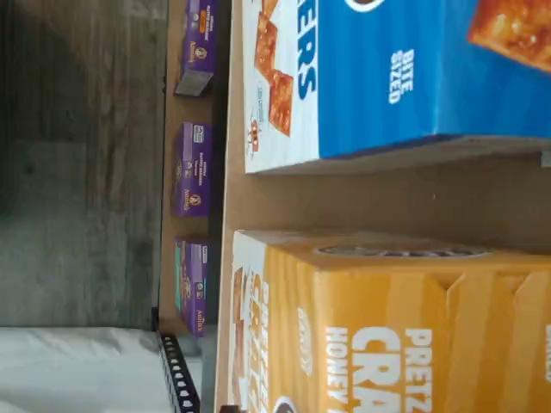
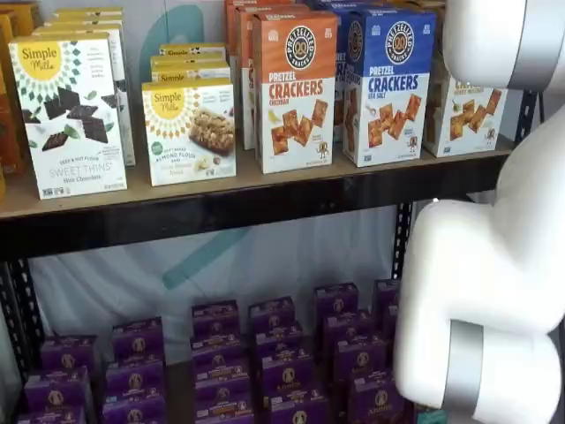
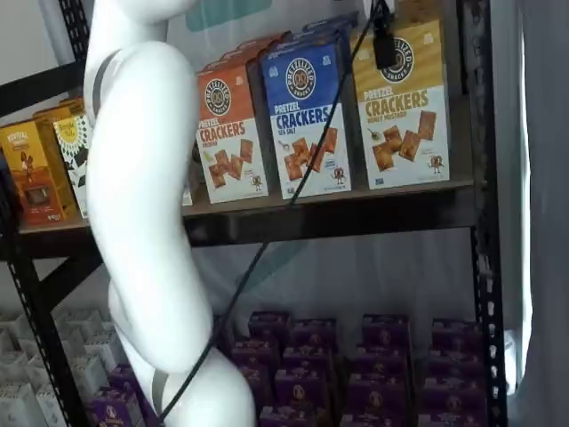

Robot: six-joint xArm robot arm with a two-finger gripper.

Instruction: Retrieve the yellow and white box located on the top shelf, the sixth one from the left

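Observation:
The yellow and white box (image 3: pixel 400 107) stands at the right end of the top shelf (image 3: pixel 356 212), next to a blue-topped Pretzel Crackers carton (image 3: pixel 307 116). In a shelf view the box (image 2: pixel 463 110) is partly hidden behind my white arm (image 2: pixel 494 265). The wrist view shows its yellow top part (image 1: pixel 387 335) close up beside the blue carton (image 1: pixel 405 77). My gripper (image 3: pixel 384 46) hangs from the view's top edge in front of the box's upper left. Only a black finger and a cable show, so I cannot tell whether it is open or shut.
An orange-topped Pretzel Crackers carton (image 2: pixel 296 88) and white Simple Mills boxes (image 2: pixel 71 115) stand further left on the top shelf. Several purple boxes (image 3: pixel 373 365) fill the lower level. A black upright (image 3: pixel 480 178) stands just right of the yellow box.

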